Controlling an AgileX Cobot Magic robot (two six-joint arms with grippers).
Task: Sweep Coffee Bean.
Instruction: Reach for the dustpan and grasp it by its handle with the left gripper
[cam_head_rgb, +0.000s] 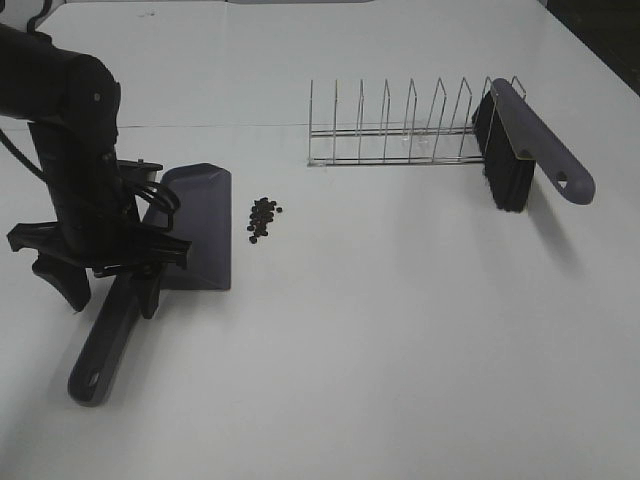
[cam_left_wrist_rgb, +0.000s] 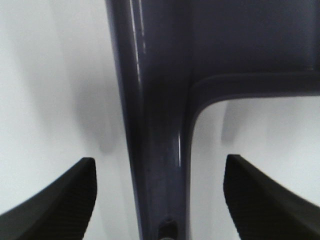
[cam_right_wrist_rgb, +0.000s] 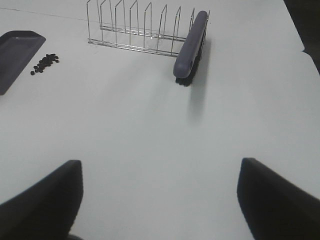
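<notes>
A small heap of dark coffee beans (cam_head_rgb: 263, 218) lies on the white table just right of the grey dustpan (cam_head_rgb: 198, 225); the heap also shows in the right wrist view (cam_right_wrist_rgb: 45, 62). My left gripper (cam_head_rgb: 108, 290) is open, with its fingers either side of the dustpan's handle (cam_left_wrist_rgb: 160, 150), not closed on it. A grey brush with black bristles (cam_head_rgb: 525, 150) leans at the right end of a wire rack (cam_head_rgb: 390, 125). My right gripper (cam_right_wrist_rgb: 160, 205) is open and empty above bare table, well short of the brush (cam_right_wrist_rgb: 190, 47). It is out of the exterior view.
The wire rack (cam_right_wrist_rgb: 135, 27) stands at the back of the table, behind the beans and to their right. The table's dark right edge (cam_head_rgb: 600, 60) runs past the brush. The dustpan's pan (cam_right_wrist_rgb: 15, 55) faces the beans.
</notes>
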